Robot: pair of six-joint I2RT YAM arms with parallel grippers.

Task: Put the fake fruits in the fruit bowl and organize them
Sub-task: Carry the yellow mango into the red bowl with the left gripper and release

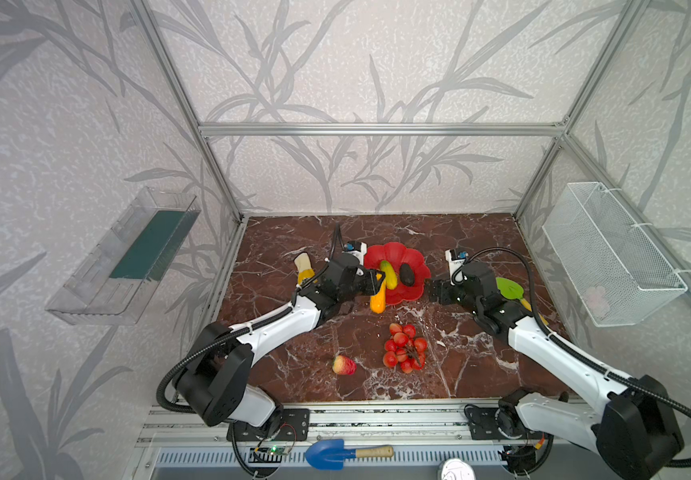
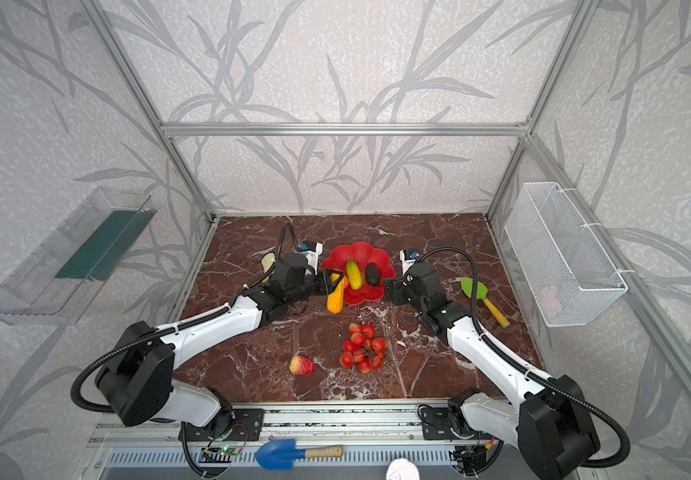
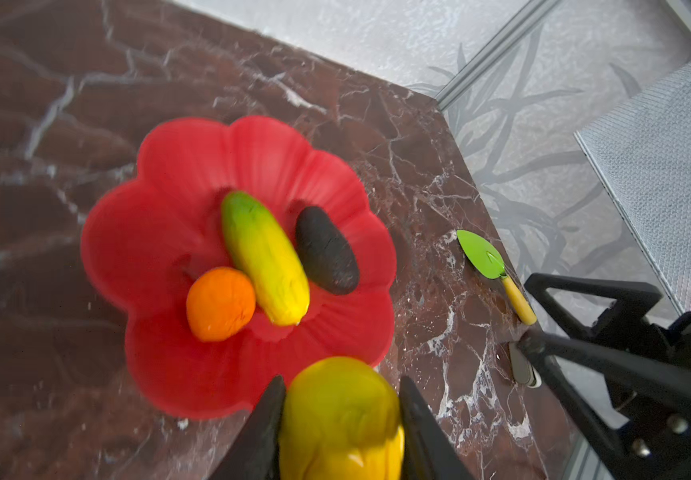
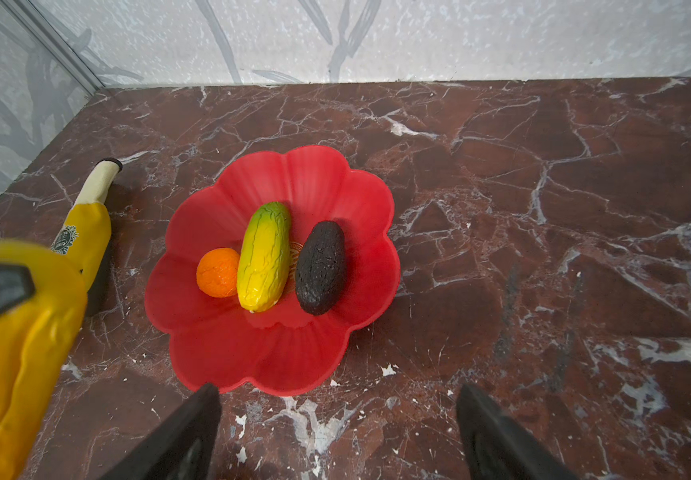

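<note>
Red-brown marble table is carrying everything. Left arm is reaching in from the near left. The left gripper is clamping both jaws on the yellow-orange oblong. In both top views this fruit is hanging lengthwise at the bowl's near-left rim, its lower end out over the table. Cannot tell if it is touching the table.

Right arm is coming in from the near right. The right gripper is standing with jaws spread wide and gripping nothing, just beside the bowl's right rim.

The fruit bowl, red with a petal rim, is sitting mid-table toward the back, between the two grippers.

Bunch of red berries is lying on the table, nearer the front than the bowl and apart from it.

Yellow-and-white oblong is lying left of the bowl, partly hidden behind the left arm in a top view.

Green trowel is lying right of the right gripper.

Yellow-green oblong is lying across the bowl's centre.

Dark avocado is lying in the bowl just beside it, on the right.

Red-yellow apple is sitting on the table, left of the berries, near the front.

Orange ball is sitting in the bowl, touching the yellow-green oblong's left side.
</note>
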